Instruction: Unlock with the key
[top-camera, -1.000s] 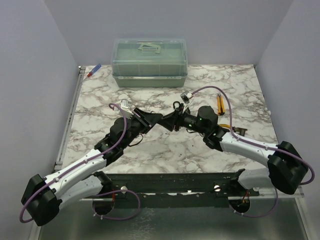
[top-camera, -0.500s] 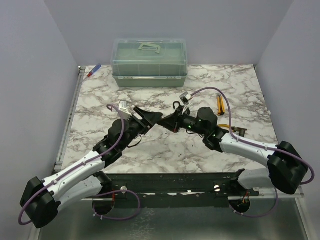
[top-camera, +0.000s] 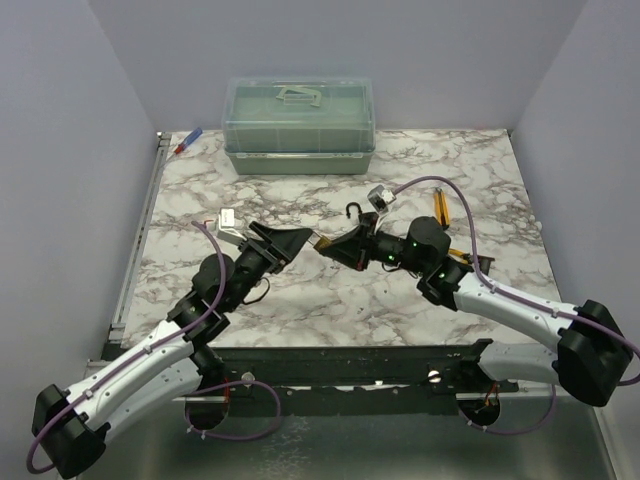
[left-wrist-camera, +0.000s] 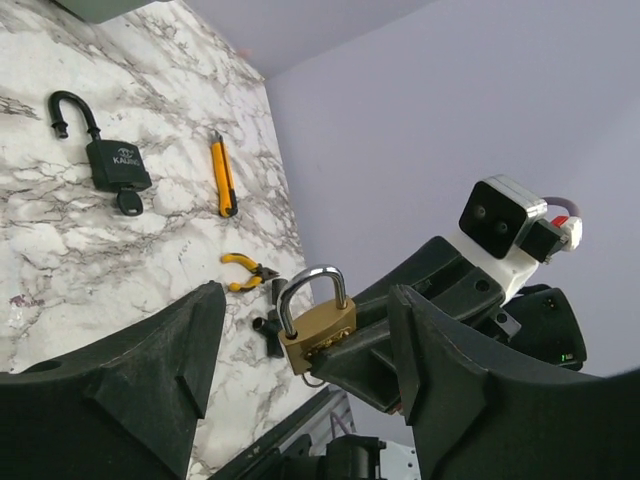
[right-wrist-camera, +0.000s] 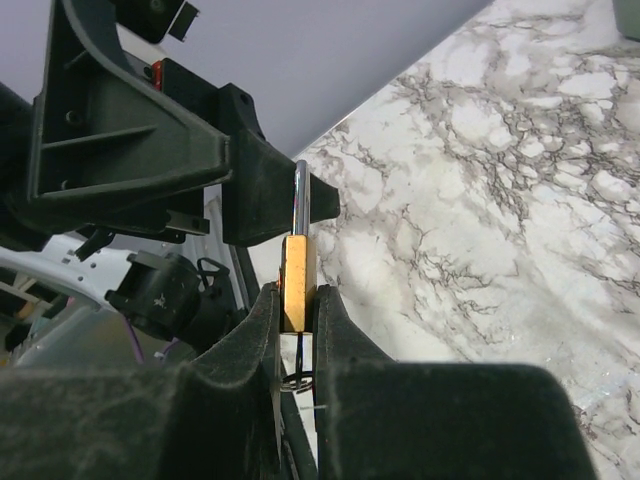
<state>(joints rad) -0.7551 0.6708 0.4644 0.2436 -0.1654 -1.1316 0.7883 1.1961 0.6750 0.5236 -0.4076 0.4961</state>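
My right gripper (top-camera: 330, 244) (right-wrist-camera: 298, 300) is shut on the small brass padlock (top-camera: 317, 241) (right-wrist-camera: 298, 270), held above the table with its silver shackle closed. A thin wire ring hangs under its body. My left gripper (top-camera: 293, 240) (left-wrist-camera: 305, 300) is open, its fingers apart on either side of the brass padlock (left-wrist-camera: 318, 330) without touching it. The black padlock (top-camera: 353, 210) (left-wrist-camera: 115, 165) lies on the table behind with its shackle open. The key (left-wrist-camera: 128, 203), with a small rounded black head, sits at its bottom end.
A green translucent box (top-camera: 299, 125) stands at the back. A yellow utility knife (top-camera: 439, 208) (left-wrist-camera: 224, 172) and yellow-handled pliers (top-camera: 460, 258) (left-wrist-camera: 245, 265) lie at the right. A red and blue pen (top-camera: 188, 142) lies at the back left.
My left arm has drawn back toward the left, so its gripper now stands a little off the right gripper. The brass padlock shows between them.
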